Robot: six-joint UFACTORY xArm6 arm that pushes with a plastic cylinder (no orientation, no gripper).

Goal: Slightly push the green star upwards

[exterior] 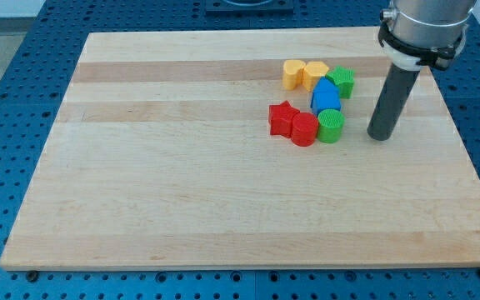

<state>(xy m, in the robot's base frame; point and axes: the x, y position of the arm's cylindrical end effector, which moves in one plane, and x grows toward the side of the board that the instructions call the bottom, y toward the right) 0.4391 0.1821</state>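
Observation:
The green star (342, 82) sits near the view's top right of the wooden board (182, 183), touching the blue block (326, 98) at its lower left. My tip (379, 136) rests on the board to the lower right of the green star, apart from it, and to the right of the green cylinder (331, 127).
Two yellow blocks (293, 73) (315, 73) lie left of the green star. A red star (282, 119) and a red cylinder (304, 130) lie left of the green cylinder. The board's right edge (465, 142) is close to my tip.

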